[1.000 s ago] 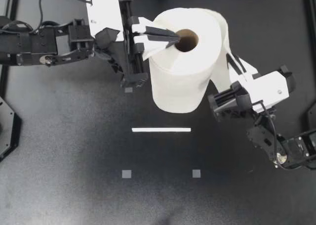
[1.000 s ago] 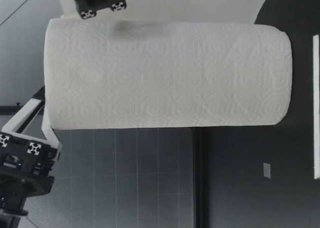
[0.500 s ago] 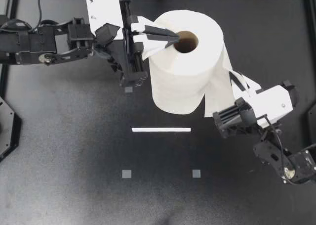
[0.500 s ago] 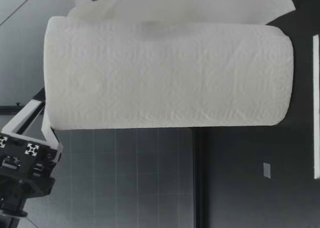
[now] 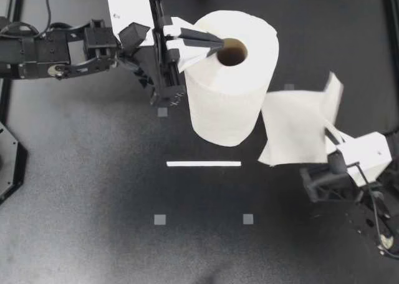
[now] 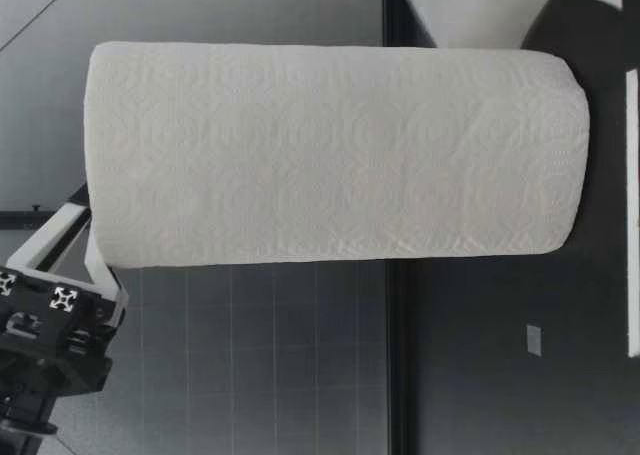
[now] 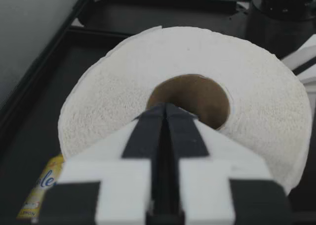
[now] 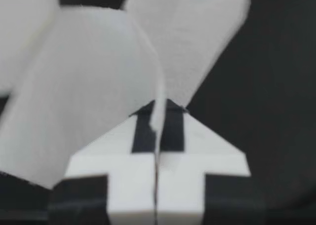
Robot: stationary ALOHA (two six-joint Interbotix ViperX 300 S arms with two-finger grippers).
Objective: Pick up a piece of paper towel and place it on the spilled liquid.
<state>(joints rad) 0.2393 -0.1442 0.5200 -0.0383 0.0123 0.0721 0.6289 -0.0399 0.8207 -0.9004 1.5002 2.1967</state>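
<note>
1. White paper on a black table (image 5: pixel 75 184), top view. The paper towel roll (image 5: pixel 232 78) stands on end toward the far side. My left gripper (image 5: pixel 215 44) lies across its top with fingers pressed together and tips at the edge of the cardboard core (image 5: pixel 232 52). I judge it is pinning the roll so it cannot tip or walk. My right gripper (image 5: pixel 326 137) holds a single sheet (image 5: pixel 293 131) by one edge, just beside the roll. I cannot tell whether the sheet is fully parted from the roll. No spill shows, only a white tape strip (image 5: pixel 203 164) and a few small grey squares.
2. Low view. The roll is upright, with the left gripper up beside its top end. The sheet shows beyond the roll, farther from this camera.
3. Left wrist view. Both fingers lie flat together with nothing between them, tips resting at the core's rim. This is a hold-down, not a grasp.
4. Right wrist view. The fingers pinch the sheet's edge from both sides, and the rest billows limp ahead. It is a thin pinch and could slip on a quick swing.
5. Judgement. The pick looks done and the placing is left. I must find the liquid first.
</note>
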